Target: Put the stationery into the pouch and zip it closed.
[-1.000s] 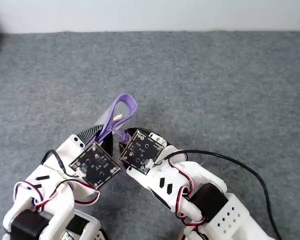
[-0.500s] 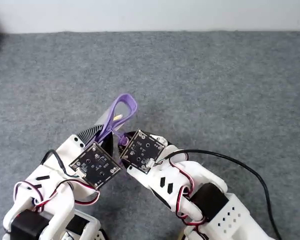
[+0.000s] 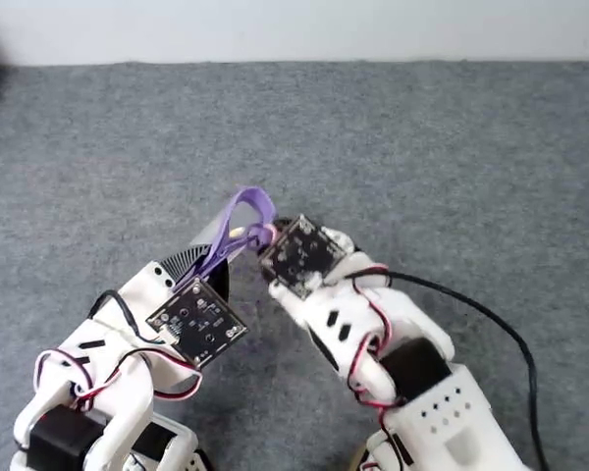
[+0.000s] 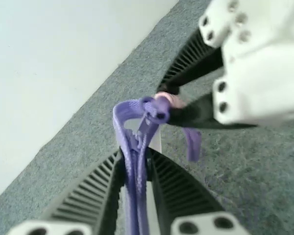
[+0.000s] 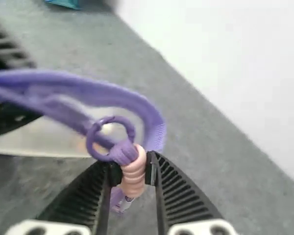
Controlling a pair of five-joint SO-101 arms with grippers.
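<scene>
The pouch (image 3: 247, 207) stands just left of the middle of the high view. Its purple zipper band arches up in a loop above a clear body, and it is held up above the grey bench (image 3: 452, 157) between the two arms.

The left gripper (image 3: 208, 263) comes in from the lower left. In its own wrist view its fingers (image 4: 104, 182) are pressed together on the purple band of the pouch (image 4: 129, 128), pinching it from both sides at the lower centre of the frame.

The right gripper (image 3: 268, 241) comes in from the lower right and meets the loop at its right end, touching the pouch. In the right wrist view its ribbed black fingers (image 5: 179, 196) pinch the zipper pull (image 5: 133, 172), a pink and purple tab hanging from a purple ring (image 5: 89, 140) on the band (image 5: 88, 92).

The left wrist view shows the right gripper (image 4: 172, 104) at centre right, closed on the pink pull (image 4: 162, 99).

A small pale thing (image 3: 238, 233) shows at the pouch mouth. It may be stationery, but it is too blurred to tell.
</scene>
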